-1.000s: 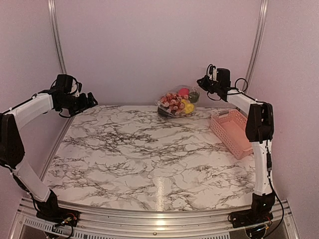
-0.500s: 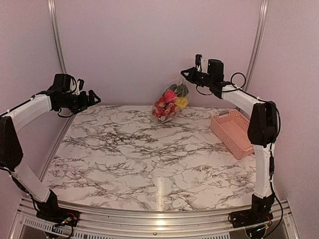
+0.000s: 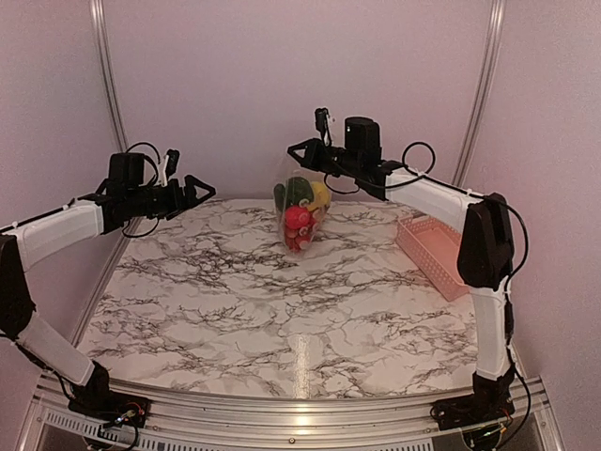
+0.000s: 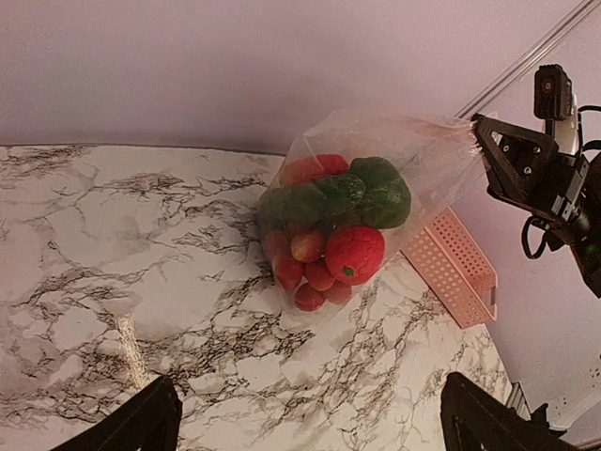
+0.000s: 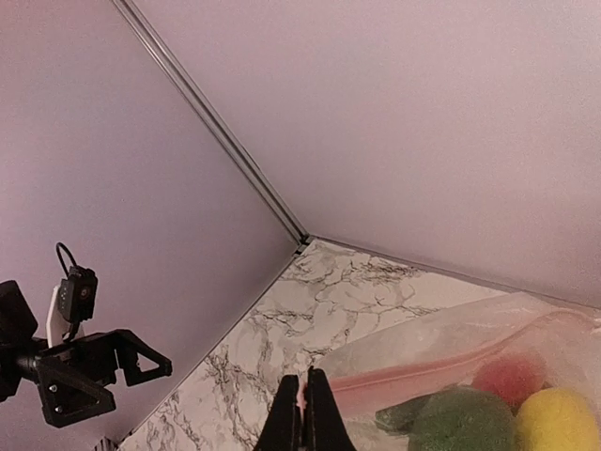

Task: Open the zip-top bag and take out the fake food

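The clear zip-top bag (image 3: 299, 202) hangs above the far middle of the table, its bottom near the surface. It holds the fake food (image 3: 300, 211): red tomatoes and strawberries, green pieces, a yellow pepper. My right gripper (image 3: 299, 150) is shut on the bag's pink zip edge (image 5: 441, 371) at its top corner; its fingers (image 5: 302, 413) pinch the strip. My left gripper (image 3: 202, 186) is open and empty, left of the bag. In the left wrist view the bag (image 4: 366, 178) and food (image 4: 329, 230) hang ahead between the wide-apart fingertips (image 4: 150, 423).
A pink perforated basket (image 3: 439, 252) stands at the table's right edge, also in the left wrist view (image 4: 460, 272). The pink back wall is close behind the bag. Metal frame posts rise at both back corners.
My right gripper has carried the bag up and leftwards from the back right, so it now hangs. My left gripper has swung right towards the bag.
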